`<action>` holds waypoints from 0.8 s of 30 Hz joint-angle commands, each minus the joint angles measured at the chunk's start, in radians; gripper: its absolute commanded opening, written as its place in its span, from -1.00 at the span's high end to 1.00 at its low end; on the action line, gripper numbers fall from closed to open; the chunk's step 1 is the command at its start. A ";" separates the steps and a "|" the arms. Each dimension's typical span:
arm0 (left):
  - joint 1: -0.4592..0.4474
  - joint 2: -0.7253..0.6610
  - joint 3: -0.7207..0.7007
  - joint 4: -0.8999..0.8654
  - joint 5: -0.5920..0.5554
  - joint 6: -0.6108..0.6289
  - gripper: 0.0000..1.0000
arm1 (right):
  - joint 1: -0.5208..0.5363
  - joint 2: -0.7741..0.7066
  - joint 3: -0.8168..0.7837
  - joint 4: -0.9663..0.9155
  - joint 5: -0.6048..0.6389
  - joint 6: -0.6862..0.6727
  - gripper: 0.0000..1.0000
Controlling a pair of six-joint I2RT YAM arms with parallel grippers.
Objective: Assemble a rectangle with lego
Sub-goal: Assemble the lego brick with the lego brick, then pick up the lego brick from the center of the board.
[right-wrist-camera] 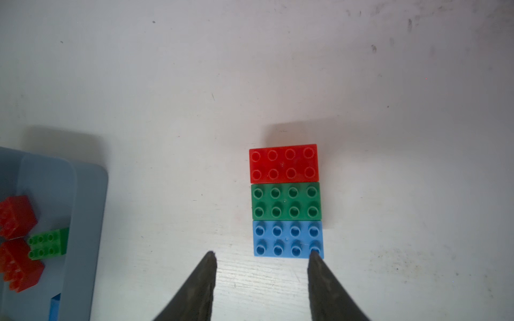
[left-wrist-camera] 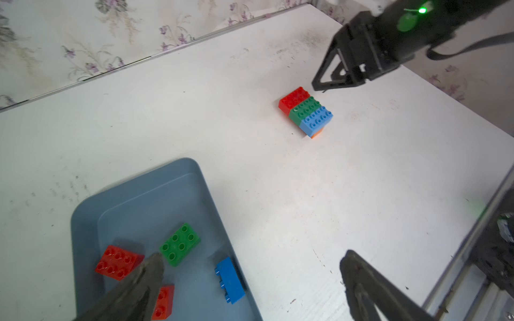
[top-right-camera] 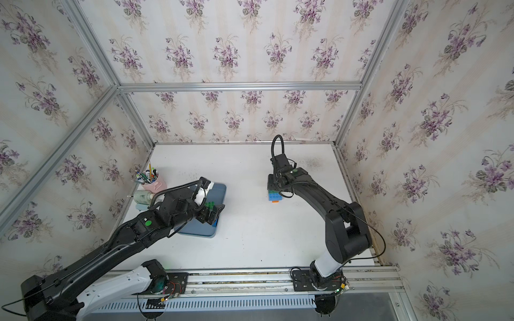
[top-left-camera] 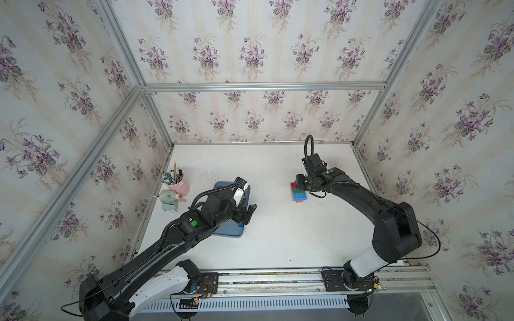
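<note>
So, the lego: a flat row of three eight-stud bricks is laid out on the white surface (top-left-camera: 278, 236), at roughly 2 o'clock from its middle as seen in both top views. The red brick (right-wrist-camera: 283, 163) is placed at the 12 o'clock end. The green brick (right-wrist-camera: 286, 201) is set in the middle and the blue brick (right-wrist-camera: 288, 239) at the 6 o'clock end, with long sides touching. A sliver of an orange brick (left-wrist-camera: 317, 135) can be spotted under the blue brick, poking out at 6 o'clock.

The right end effector (right-wrist-camera: 262, 253) is hung just above that row, fingers parted a bit, nothing caught between them. One fingertip (right-wrist-camera: 315, 258) is overlapped with a corner of the blue brick in the right wrist view. Whether contact is made can't be told.

The grey-blue tray (left-wrist-camera: 139, 194) is parked at about 9 o'clock, well apart from the row. Four more bricks can be seen in it: a loose red brick (left-wrist-camera: 118, 262), a loose green brick (left-wrist-camera: 180, 244) studs up, a loose blue brick (left-wrist-camera: 229, 279) tipped on its side, and a second loose red brick (left-wrist-camera: 164, 301). The left end effector (left-wrist-camera: 253, 254) is held over the tray's 3 o'clock side, spread wide and empty.

A pink cup of pens (top-left-camera: 180, 184) is stood by the 9 o'clock wall. Any print on the pens is too small to be read.
</note>
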 commanded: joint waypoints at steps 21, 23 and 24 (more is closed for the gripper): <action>0.272 0.564 0.238 -0.307 0.025 -0.538 -0.79 | 0.082 -0.240 -0.229 0.169 -0.120 0.022 -0.17; 0.272 0.615 0.249 -0.291 0.036 -0.538 -0.75 | 0.082 -0.249 -0.239 0.179 -0.133 0.023 -0.17; 0.272 0.639 0.252 -0.282 0.047 -0.541 -0.73 | 0.082 -0.251 -0.242 0.180 -0.133 0.023 -0.18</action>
